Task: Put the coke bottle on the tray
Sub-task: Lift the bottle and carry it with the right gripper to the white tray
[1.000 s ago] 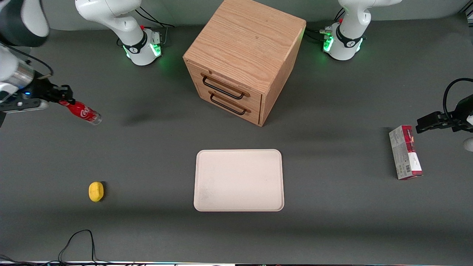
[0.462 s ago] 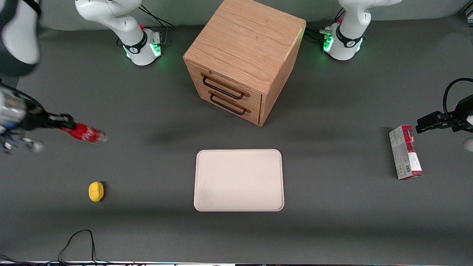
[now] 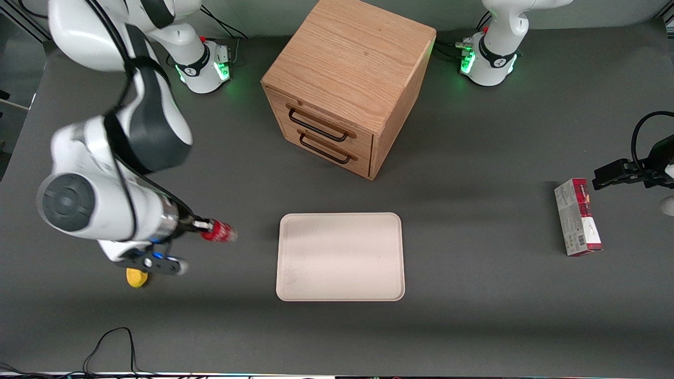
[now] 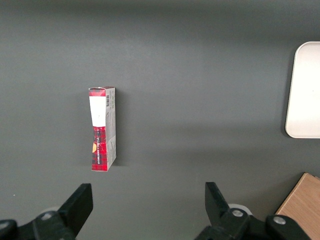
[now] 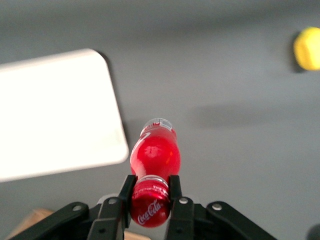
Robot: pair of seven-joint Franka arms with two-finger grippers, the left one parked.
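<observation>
While the coke bottle (image 3: pixel 219 231) is gripped at its cap end by the closed gripper (image 3: pixel 202 227) and held near the tray (image 3: pixel 340 256), short of its rim, carry-over and release remain.

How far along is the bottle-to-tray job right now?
Done: the gripper is shut on the coke bottle, gripping near its cap, and holds it off the table. In hand: it is carrying the bottle, now beside the tray on the working arm's side, not yet over it. Left: move over the tray, set the bottle down, release.
</observation>
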